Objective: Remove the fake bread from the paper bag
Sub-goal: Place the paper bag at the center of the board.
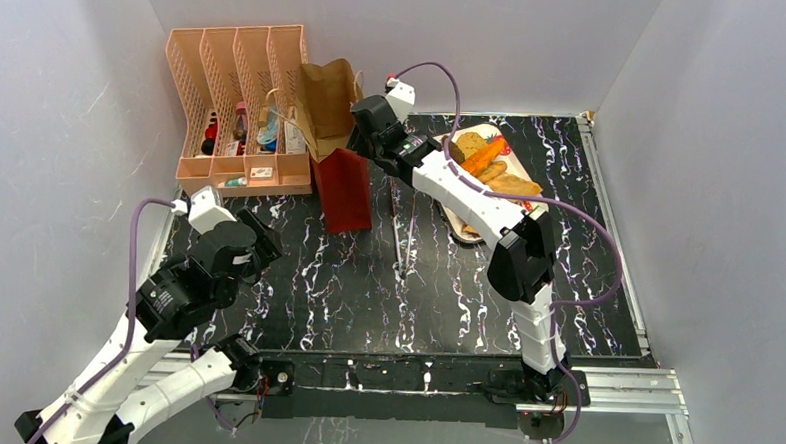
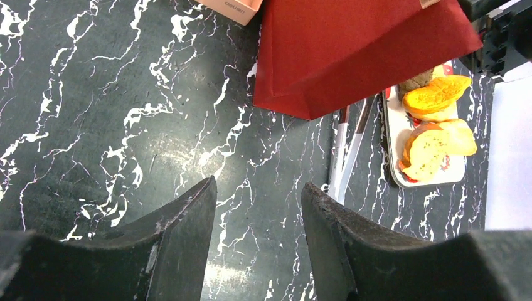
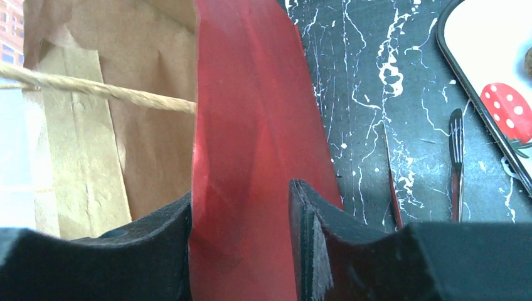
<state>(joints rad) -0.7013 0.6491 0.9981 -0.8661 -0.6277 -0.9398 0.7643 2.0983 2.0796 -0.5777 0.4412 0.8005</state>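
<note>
Holding the right gripper open around the red wall of the paper bag [image 1: 343,185], one finger inside, one outside. Holding the left gripper [image 2: 258,187] part open and empty over the desk [image 1: 366,301], near and left of the bag. Showing several bread [image 1: 487,161] pieces on a tray [image 2: 453,170] just right of the bag (cannot tell about more inside, bottom hidden). Could tip the bag by pulling hard on one thin wall. Could rip the paper. Might slip off the shiny side. Might knock the bag onto the metal tools [image 1: 398,237] just right of it, or bump the peach rack [image 1: 239,105] left of it.
</note>
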